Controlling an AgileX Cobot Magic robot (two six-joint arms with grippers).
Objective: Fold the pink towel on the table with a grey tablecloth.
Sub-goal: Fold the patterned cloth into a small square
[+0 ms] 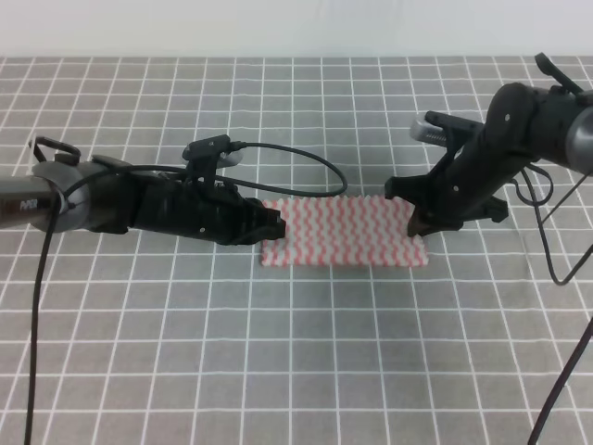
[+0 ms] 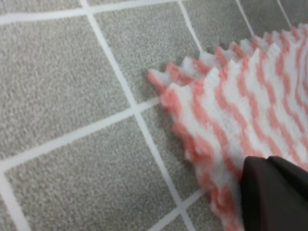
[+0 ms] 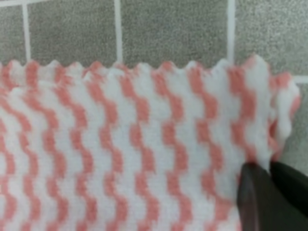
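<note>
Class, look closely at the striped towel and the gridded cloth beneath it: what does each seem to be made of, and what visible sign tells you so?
The pink towel looks like a soft, matte, fleecy fabric, perhaps microfibre: its surface is fuzzy and its zigzag-cut edges show no hem. The grey tablecloth appears to be a felt-like or short-pile textile, matte and speckled, with thin white grid lines that look printed or woven in.
</note>
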